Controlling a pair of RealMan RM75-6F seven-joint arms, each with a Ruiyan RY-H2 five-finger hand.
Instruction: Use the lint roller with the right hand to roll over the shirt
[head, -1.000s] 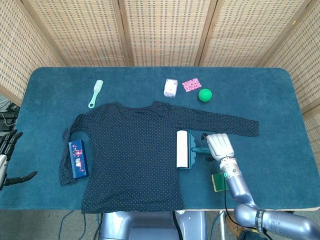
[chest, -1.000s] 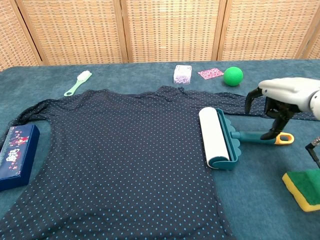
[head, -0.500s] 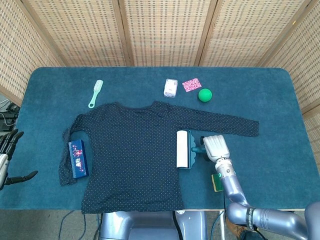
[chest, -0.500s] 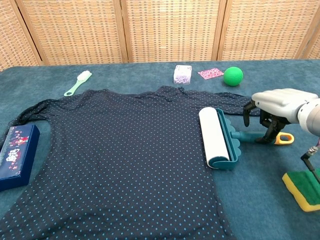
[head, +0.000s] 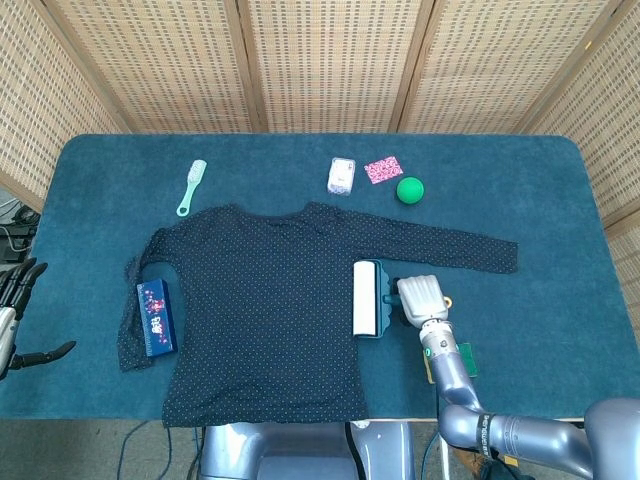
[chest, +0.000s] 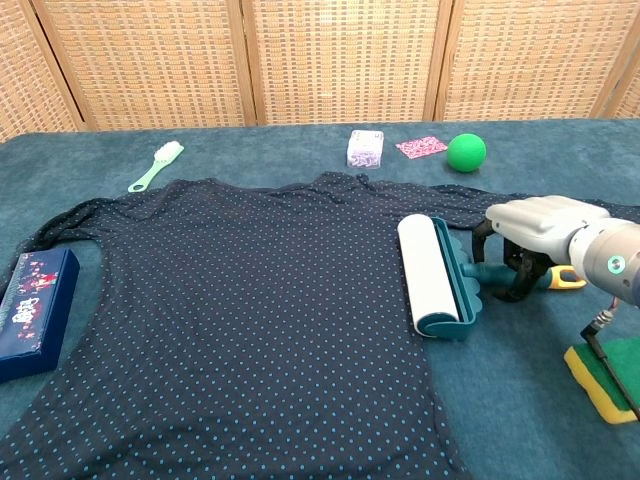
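Shirt lay flat on the bench. Lint roller rested at the shirt's right edge, handle pointing right. Right hand arched over the handle, fingers curled around it; firm grip could not be confirmed. Risk: an incomplete grip could let the roller slip or drag and bunch the fabric. Left hand hung open off the bench.
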